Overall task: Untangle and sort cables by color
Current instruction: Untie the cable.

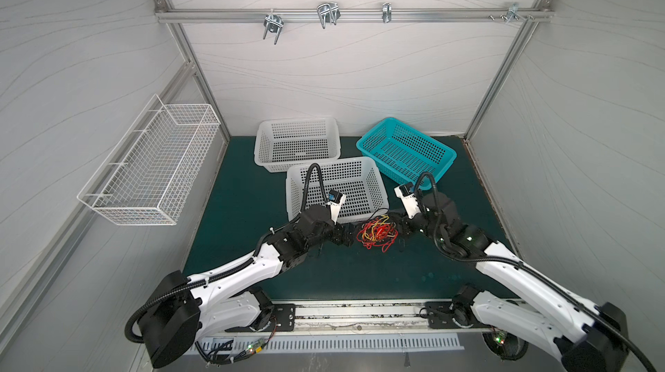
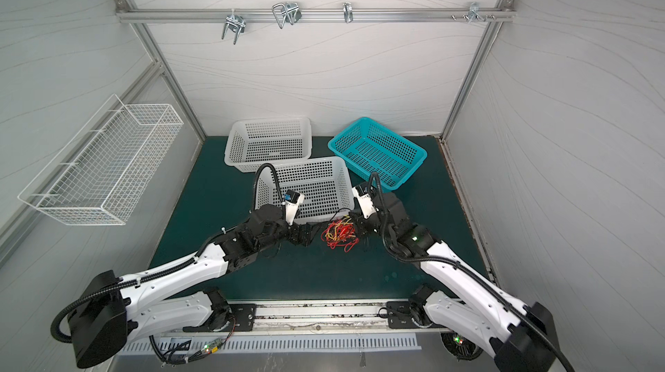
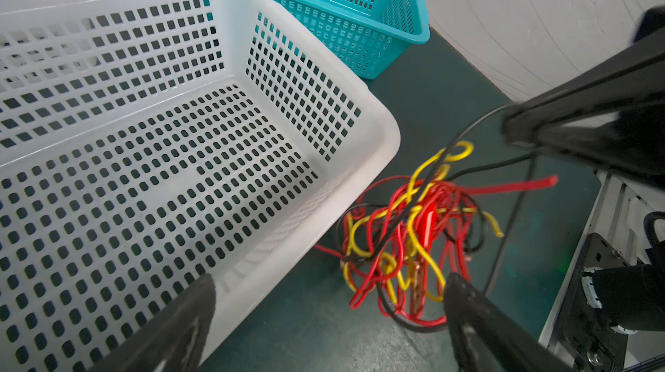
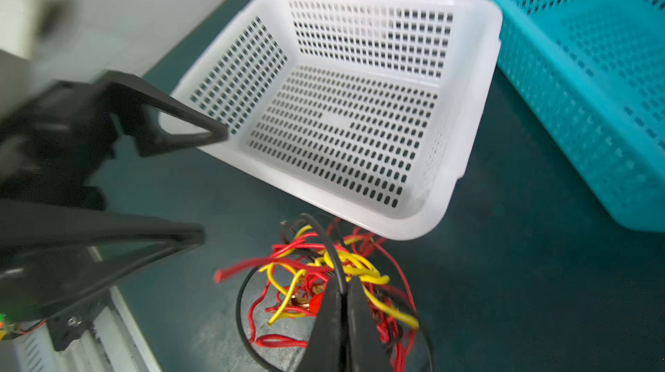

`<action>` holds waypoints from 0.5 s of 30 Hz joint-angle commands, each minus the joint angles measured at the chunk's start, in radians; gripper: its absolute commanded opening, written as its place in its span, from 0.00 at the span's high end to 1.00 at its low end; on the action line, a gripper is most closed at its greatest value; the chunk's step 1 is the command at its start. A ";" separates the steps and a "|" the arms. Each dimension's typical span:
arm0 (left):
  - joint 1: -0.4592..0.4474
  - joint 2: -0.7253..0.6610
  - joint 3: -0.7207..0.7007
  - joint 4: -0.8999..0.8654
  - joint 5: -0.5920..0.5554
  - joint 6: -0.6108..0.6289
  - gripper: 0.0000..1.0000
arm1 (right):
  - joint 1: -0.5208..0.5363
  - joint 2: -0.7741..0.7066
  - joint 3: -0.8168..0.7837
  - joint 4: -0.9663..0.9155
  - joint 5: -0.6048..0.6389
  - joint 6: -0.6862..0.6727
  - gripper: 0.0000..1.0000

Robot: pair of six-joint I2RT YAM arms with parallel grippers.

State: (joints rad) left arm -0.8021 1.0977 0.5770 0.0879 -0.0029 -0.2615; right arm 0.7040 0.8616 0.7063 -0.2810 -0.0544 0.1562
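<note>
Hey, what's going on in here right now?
Two robot arms are working on a tangle of red, yellow and black cables on the green mat, beside a white basket. The right gripper is shut on a black cable from the pile; the left gripper hangs wide open next to it. No cable is in a basket yet.

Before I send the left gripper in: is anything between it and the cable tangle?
Nothing visible. The open left gripper faces the cables across bare mat. The near white basket has its corner beside that line, not in it. The right gripper, shut on a black cable, is at the tangle's far side.
</note>
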 commanded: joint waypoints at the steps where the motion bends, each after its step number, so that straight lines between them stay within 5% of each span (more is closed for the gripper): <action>1: -0.006 0.011 0.053 0.030 0.019 0.028 0.01 | 0.005 -0.096 0.044 -0.079 -0.019 -0.060 1.00; 15: -0.005 0.050 0.147 0.070 0.165 0.090 0.01 | 0.005 -0.064 0.067 -0.085 0.031 -0.103 1.00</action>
State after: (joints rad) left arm -0.8024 1.1290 0.6655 0.1020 0.1120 -0.2050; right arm 0.7048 0.8043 0.7689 -0.3698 -0.0326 0.0811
